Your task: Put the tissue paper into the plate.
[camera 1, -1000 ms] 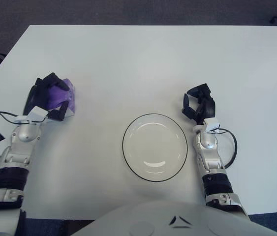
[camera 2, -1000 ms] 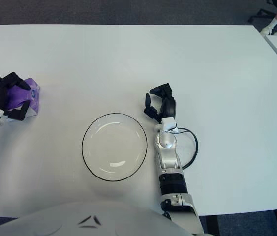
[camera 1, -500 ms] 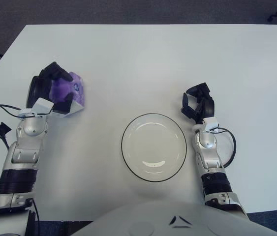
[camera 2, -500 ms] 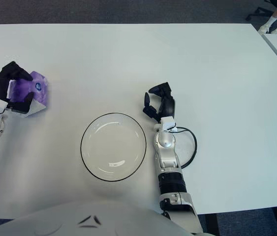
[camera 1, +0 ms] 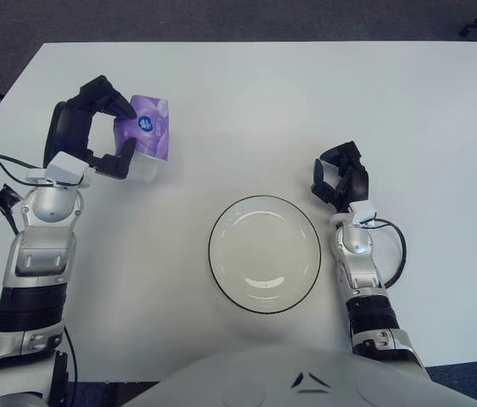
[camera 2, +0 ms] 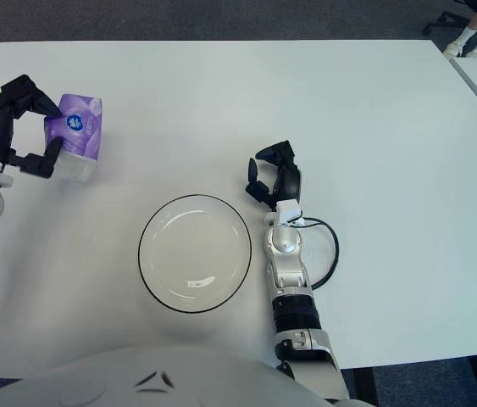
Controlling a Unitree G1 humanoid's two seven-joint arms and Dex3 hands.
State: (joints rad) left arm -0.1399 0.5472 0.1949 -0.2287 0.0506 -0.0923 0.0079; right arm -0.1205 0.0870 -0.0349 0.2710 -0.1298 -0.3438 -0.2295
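item one, the table (camera 1: 246, 102): we are looking down on a broad white top that is filling most of both views, with dark floor showing beyond its far edge

item two, the plate (camera 1: 219, 227): a round clear dish with a thin dark rim is sitting flat on the table near our front edge, roughly at the centre, and nothing is lying in it

item three, the tissue paper (camera 1: 146, 136): a small purple pack with a white underside and a round blue mark on its upper face is sitting far to the left of the plate and well apart from it (towards the far left part of the table); it is tilting, and we cannot tell whether its lower edge is touching the table

item four, our left hand (camera 1: 92, 127): we are holding the pack with this hand, its dark fingers (camera 1: 121, 161) closing around the left end of the pack, one finger passing over the top and another pressing in from the near side; the silver forearm is running back towards our lower left with a black cable looping beside it

item five, our right hand (camera 1: 342, 181): we are keeping this one parked on the table just to the right of the plate, apart from its rim, fingers curling loosely inward and gripping nothing, with a black cable (camera 1: 397, 254) looping off the wrist
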